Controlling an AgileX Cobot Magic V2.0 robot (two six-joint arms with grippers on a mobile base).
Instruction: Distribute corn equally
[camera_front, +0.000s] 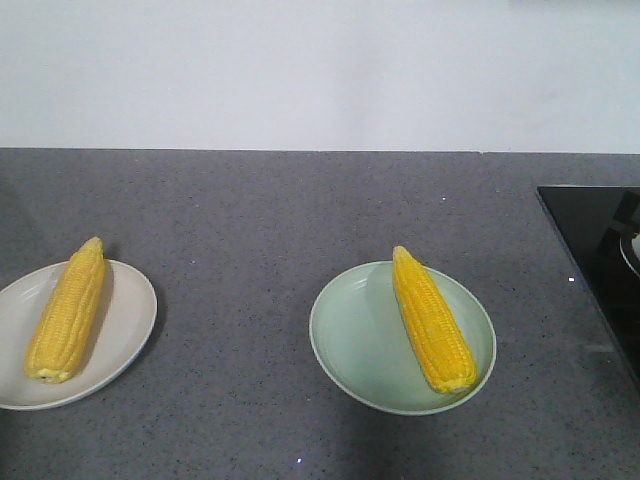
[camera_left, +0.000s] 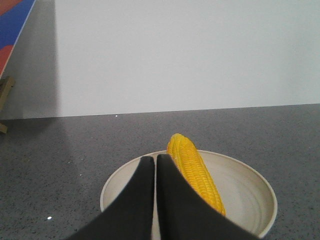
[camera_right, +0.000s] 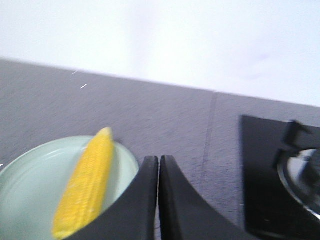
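Two plates sit well apart on a speckled grey counter (camera_front: 300, 230) in front of a plain white wall. On the left, a cream plate (camera_front: 125, 335) holds one corn cob (camera_front: 68, 312), lying lengthwise with its paler tip pointing far and its blunt end near. To the right of centre, a pale green plate (camera_front: 350, 345) holds a second cob (camera_front: 432, 320) along its right half, tip far and slightly left, base near the plate's near right rim. At the far right edge of the counter lies a glossy black cooktop (camera_front: 600, 250). The left gripper (camera_left: 155, 162) is held back from the cream plate, pointing level toward it, its black fingers pressed together and holding nothing. The right gripper (camera_right: 159, 162) is held back from the green plate, its fingers likewise closed together and empty, with the cooktop's burner (camera_right: 302, 167) off to its right.
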